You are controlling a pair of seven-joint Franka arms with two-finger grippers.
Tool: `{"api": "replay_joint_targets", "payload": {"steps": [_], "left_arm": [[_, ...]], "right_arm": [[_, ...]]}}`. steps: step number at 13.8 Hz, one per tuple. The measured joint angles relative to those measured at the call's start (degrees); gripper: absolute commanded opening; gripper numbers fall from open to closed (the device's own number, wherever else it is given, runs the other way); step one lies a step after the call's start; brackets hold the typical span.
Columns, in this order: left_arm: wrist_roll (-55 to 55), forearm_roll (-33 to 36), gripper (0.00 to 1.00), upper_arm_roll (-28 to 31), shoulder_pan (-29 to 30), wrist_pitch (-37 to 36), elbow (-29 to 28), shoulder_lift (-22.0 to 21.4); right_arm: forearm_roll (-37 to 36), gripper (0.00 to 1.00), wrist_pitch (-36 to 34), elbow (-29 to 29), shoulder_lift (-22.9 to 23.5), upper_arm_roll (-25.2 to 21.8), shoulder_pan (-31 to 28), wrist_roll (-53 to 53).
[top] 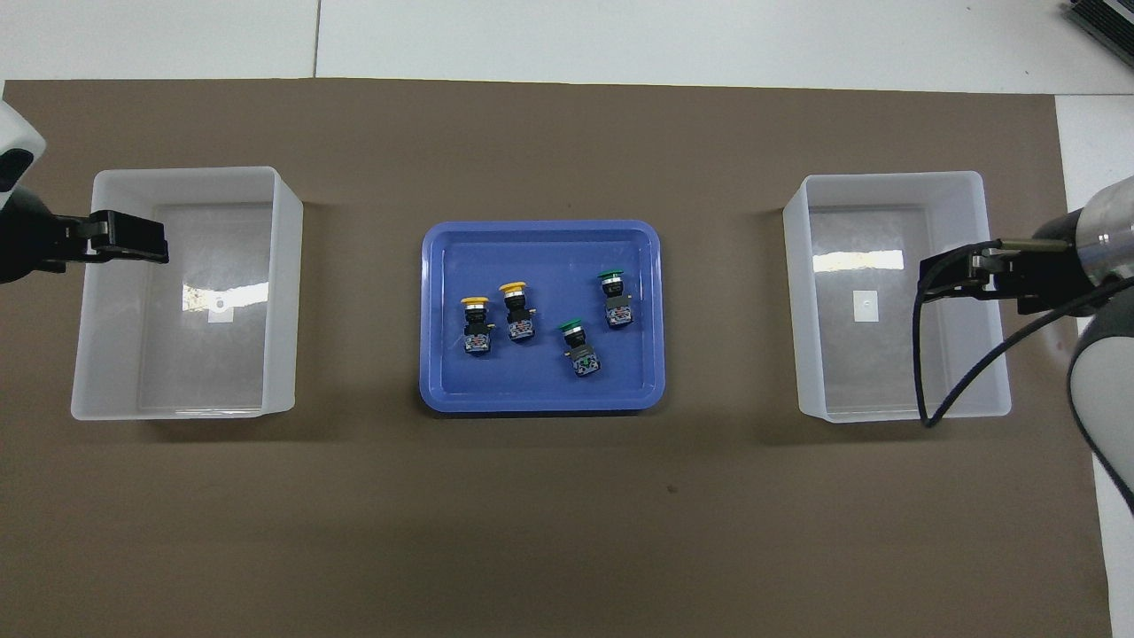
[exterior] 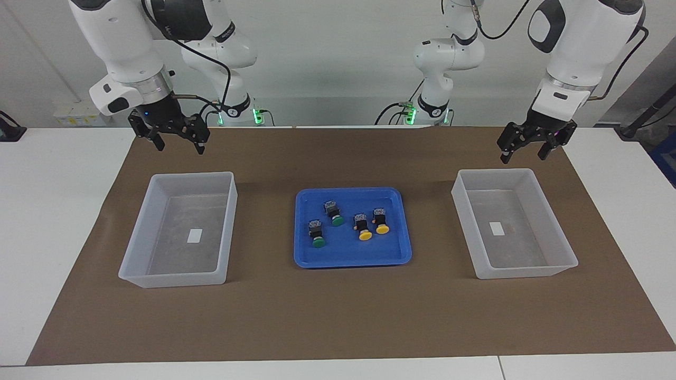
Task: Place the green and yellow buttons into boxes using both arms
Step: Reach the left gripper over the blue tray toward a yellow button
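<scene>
The left gripper (exterior: 522, 149), a black two-finger unit on a white jointed arm, hangs in the air with its fingers apart and nothing between them, above the inside of the translucent plastic box (exterior: 554, 266) at the left arm's end of the table; the right gripper (exterior: 177, 138), of the same type, hangs likewise, fingers spread and empty, above the inside of the second translucent plastic box (exterior: 138, 269) at the right arm's end; both arms appear to be in a waiting pose, raised so that neither box nor tray is obstructed

Landmark: the blue rectangular plastic tray (exterior: 353, 259), which lies on the brown mat (exterior: 338, 316) between the two boxes and well apart from each; both boxes hold no buttons, only a small white label on the floor of each

All four push-button switches lie in the tray on their sides, caps pointing away from the robots; the two green-capped buttons (exterior: 318, 234) (exterior: 334, 212) occupy the half toward the right arm's box; the two yellow-capped buttons (exterior: 363, 227) (exterior: 380, 221) lie side by side in the half toward the left arm's box; this grouping suggests one colour per arm, each served to its nearer box; no button has yet been transferred
</scene>
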Motion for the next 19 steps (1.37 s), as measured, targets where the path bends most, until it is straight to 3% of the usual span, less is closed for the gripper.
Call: {"api": "replay_joint_targets", "payload": {"steps": [12, 16, 19], "left_arm": [[-0.3, 0.0, 1.00, -0.5, -0.6, 0.1, -0.6, 0.0], [-8.0, 0.0, 1.00, -0.8, -7.1, 2.3, -2.9, 0.6], [-15.8, 0.0, 1.00, -0.9, -12.3, 6.9, -4.9, 3.9]], "right_arm": [[0.0, 1.00, 0.0, 0.0, 0.0, 0.0, 0.0, 0.0], [0.0, 1.00, 0.0, 0.0, 0.0, 0.0, 0.0, 0.0], [0.0, 1.00, 0.0, 0.0, 0.0, 0.0, 0.0, 0.0]]}}
